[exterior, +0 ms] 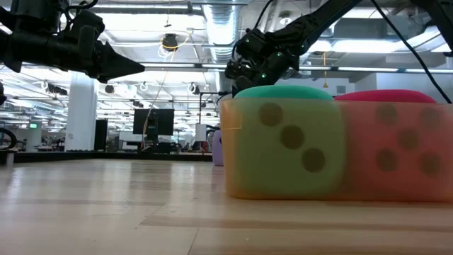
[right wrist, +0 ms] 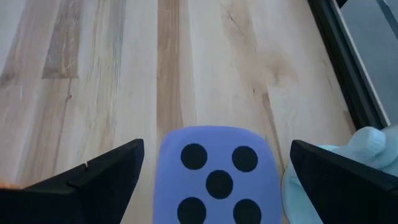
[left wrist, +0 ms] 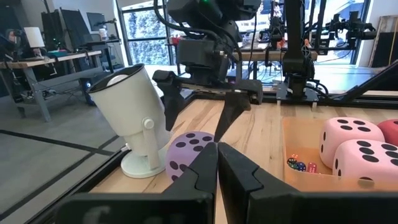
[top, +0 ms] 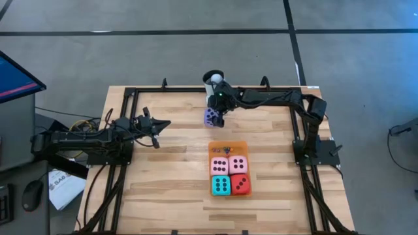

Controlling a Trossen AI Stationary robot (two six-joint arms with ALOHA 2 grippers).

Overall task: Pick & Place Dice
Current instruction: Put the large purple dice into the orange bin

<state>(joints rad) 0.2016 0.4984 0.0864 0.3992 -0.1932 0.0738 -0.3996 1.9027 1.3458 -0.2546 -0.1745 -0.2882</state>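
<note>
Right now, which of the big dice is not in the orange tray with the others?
The purple die. It sits alone on the bare wood beside the white lamp, between the right gripper's open jaws. The pink, teal and red dice are in the orange tray.

Right gripper (top: 214, 117) splayed wide at table's far middle; left gripper (top: 159, 125) pinched together, raised leftward

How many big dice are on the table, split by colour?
Pink dice: 2, side by side in the orange tray
Teal die: 1, in the tray
Red die: 1, in the tray
Purple die: 1, on the table between the open jaws of the right gripper
Total: 5
</note>
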